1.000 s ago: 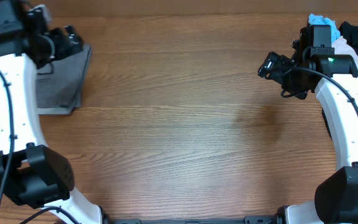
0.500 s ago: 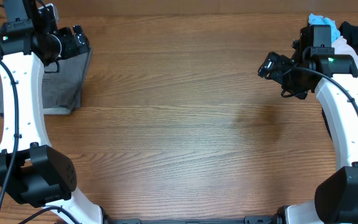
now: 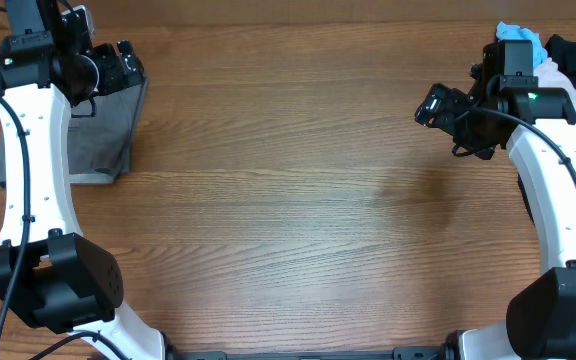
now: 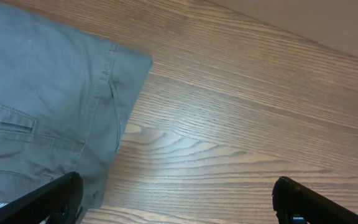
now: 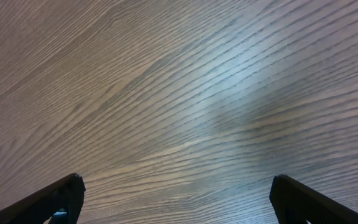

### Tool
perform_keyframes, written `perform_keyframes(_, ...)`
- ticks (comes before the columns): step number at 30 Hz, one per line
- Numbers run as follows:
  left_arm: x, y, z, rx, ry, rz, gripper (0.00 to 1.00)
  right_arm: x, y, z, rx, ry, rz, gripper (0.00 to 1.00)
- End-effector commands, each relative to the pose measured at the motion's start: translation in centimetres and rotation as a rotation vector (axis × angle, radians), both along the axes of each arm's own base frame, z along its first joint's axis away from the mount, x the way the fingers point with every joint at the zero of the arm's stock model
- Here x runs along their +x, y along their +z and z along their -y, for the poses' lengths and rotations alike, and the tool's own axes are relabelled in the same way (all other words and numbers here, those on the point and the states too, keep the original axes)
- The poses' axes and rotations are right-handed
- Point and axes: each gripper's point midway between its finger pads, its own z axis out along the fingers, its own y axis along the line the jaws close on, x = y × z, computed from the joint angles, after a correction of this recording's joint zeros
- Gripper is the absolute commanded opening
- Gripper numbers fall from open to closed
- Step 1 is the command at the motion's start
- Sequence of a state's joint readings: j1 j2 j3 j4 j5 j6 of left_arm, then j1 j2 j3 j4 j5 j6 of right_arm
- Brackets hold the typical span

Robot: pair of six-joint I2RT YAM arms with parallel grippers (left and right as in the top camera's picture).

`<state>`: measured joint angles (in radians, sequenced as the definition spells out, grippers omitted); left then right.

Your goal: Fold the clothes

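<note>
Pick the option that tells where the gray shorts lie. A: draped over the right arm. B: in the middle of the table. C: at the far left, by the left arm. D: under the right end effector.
C: the overhead view shows the gray shorts at the far left of the table, by the left arm.

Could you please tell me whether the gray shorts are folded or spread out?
Folded: the gray shorts lie as a compact block at the left of the table, with layered edges showing along the near side.
</note>
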<state>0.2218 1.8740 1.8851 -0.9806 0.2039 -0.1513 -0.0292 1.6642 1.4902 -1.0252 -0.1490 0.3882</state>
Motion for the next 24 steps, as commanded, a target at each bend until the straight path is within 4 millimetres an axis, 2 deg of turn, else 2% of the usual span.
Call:
perform_keyframes(1,0.0,-0.3,0.2,0.005,0.004,-0.011,1.00,0.1,0.1,0.1,-0.010,-0.001,0.004,1.00)
perform_keyframes(9,0.0,-0.3,0.2,0.005,0.004,-0.011,1.00,0.1,0.1,0.1,-0.010,0.000,0.004,1.00)
perform_keyframes(11,0.0,-0.3,0.2,0.005,0.004,-0.011,1.00,-0.1,1.0,-0.1,-0.011,0.004,0.029,1.00)
perform_keyframes(13,0.0,-0.3,0.2,0.005,0.004,-0.011,1.00,-0.5,2.9,-0.5,-0.012,0.013,0.079,1.00)
perform_keyframes(17,0.0,-0.3,0.2,0.005,0.004,-0.011,1.00,-2.2,7.9,-2.5,-0.009,0.065,0.215,1.00)
perform_keyframes(20,0.0,-0.3,0.2,0.005,0.004,-0.011,1.00,-4.1,11.5,-4.4,0.001,0.119,0.320,1.00)
perform_keyframes(24,0.0,-0.3,0.2,0.005,0.004,-0.011,1.00,-7.6,16.4,-6.6,0.024,0.193,0.469,1.00)
